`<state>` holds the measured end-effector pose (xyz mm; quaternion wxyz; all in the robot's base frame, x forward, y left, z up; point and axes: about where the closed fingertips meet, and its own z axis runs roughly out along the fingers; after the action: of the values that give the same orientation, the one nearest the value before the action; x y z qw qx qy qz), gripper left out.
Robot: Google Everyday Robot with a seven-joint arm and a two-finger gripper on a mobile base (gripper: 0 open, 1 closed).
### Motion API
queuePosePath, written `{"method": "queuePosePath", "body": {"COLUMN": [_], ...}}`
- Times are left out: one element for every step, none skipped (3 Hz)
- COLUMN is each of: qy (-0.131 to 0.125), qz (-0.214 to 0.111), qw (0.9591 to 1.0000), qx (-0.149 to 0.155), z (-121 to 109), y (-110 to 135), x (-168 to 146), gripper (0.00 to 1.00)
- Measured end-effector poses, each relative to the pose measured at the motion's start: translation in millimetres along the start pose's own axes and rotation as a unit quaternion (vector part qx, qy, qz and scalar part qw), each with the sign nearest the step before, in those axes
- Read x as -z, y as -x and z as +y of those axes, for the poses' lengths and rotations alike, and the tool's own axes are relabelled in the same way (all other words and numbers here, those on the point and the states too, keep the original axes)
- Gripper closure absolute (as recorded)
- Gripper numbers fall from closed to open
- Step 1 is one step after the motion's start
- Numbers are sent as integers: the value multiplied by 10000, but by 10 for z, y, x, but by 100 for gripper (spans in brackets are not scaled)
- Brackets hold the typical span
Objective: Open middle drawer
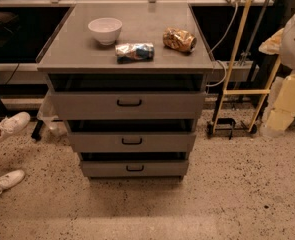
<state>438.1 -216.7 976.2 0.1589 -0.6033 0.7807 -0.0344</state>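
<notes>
The grey cabinet (pixel 127 59) has three stacked drawers. The middle drawer (pixel 102 143) is the medium-sized front, and its small black loop handle (pixel 132 141) sits at the centre. A dark gap runs above its front panel, as it does above the other two fronts. My gripper (pixel 288 101) appears as a pale, cream-coloured shape at the right edge of the view. It hangs well to the right of the cabinet, higher than the cabinet top, and touches nothing.
On the cabinet top stand a white bowl (pixel 105 30) and two crushed cans. A yellow-framed cart (pixel 242 91) stands to the right. A person's white shoes (pixel 9 126) are on the floor at left.
</notes>
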Motion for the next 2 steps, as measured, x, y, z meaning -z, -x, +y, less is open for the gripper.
{"method": "queuePosePath", "body": {"qy": [0, -109], "qz": [0, -13], "qw": [10000, 9999], "qx": [0, 4], "z": [0, -59], "y": [0, -3], "x": [0, -109], "gripper": [0, 0]}}
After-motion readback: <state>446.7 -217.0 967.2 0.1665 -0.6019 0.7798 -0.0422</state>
